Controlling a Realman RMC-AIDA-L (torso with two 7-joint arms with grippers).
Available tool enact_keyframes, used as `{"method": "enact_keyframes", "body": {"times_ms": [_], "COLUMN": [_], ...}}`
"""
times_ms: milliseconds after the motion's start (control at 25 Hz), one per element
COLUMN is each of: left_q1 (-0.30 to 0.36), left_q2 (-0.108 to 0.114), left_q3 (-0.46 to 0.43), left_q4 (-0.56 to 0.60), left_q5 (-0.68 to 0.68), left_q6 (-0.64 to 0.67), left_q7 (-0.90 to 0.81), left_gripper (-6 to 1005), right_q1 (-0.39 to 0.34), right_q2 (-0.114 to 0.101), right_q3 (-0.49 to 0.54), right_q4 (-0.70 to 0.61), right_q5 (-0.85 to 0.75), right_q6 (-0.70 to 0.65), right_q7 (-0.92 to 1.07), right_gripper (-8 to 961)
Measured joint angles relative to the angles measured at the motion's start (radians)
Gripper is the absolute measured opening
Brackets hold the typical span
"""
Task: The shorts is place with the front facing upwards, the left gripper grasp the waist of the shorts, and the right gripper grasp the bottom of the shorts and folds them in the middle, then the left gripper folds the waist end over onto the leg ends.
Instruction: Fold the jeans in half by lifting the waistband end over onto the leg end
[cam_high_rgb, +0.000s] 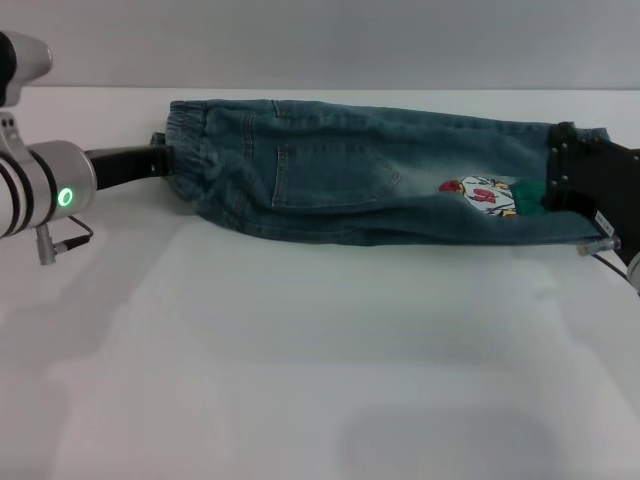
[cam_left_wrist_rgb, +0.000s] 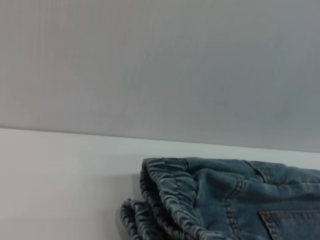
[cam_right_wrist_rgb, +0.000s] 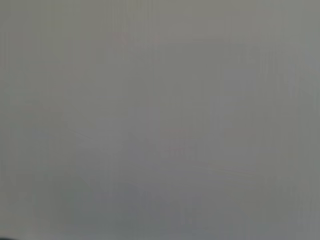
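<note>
The blue-green faded denim shorts (cam_high_rgb: 370, 185) lie lengthwise across the far part of the white table (cam_high_rgb: 300, 370), folded along the middle. The left claw (cam_high_rgb: 160, 160), black prongs on a silver wrist, meets the puckered elastic waist (cam_left_wrist_rgb: 167, 192) at the left end; its grip cannot be determined. The right claw (cam_high_rgb: 560, 180), black and screw-studded, overlies the hemmed leg end; grip likewise undeterminable.

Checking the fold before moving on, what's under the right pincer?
The right pincer lies over the leg ends of the shorts, beside the cartoon patch. Its fingertips and the denim beneath it are covered.
</note>
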Motion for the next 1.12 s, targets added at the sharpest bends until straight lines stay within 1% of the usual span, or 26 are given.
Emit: {"method": "enact_keyframes", "body": {"times_ms": [240, 440, 560, 600, 640, 920, 1080, 1120], "left_q1": [0.076, 0.093, 0.102, 0.105, 0.11, 0.134, 0.146, 0.146], "left_q2": [-0.002, -0.002, -0.003, -0.003, -0.003, -0.001, -0.002, -0.002], "left_q3": [0.007, 0.015, 0.018, 0.018, 0.018, 0.018, 0.022, 0.022], "left_q4": [-0.14, -0.201, -0.242, -0.261, -0.28, -0.403, -0.466, -0.466], "left_q5": [-0.001, -0.001, -0.006, -0.01, -0.017, -0.039, -0.041, -0.041], "left_q6": [-0.004, -0.019, -0.023, -0.024, -0.026, -0.05, -0.064, -0.064], "left_q7": [-0.005, -0.007, -0.007, -0.007, -0.007, -0.005, -0.007, -0.007], "left_gripper": [4, 4, 4, 4, 4, 3, 3, 3], "right_q1": [0.004, 0.031, 0.062, 0.091, 0.091, 0.193, 0.263, 0.279], "right_q2": [0.0, 0.0, 0.002, 0.003, 0.003, 0.008, 0.008, 0.008], "right_q3": [0.001, 0.007, 0.013, 0.016, 0.016, 0.046, 0.05, 0.05], "right_q4": [-0.003, -0.02, -0.036, -0.057, -0.057, -0.127, -0.204, -0.224], "right_q5": [0.0, 0.0, 0.0, 0.0, 0.0, 0.005, 0.008, 0.008], "right_q6": [0.01, 0.037, 0.07, 0.081, 0.081, 0.142, 0.144, 0.144], "right_q7": [0.0, 0.0, 0.0, 0.001, 0.001, 0.017, 0.09, 0.11], "right_gripper": [-1, -1, -1, -1, -1, -1, -1, -1]}}
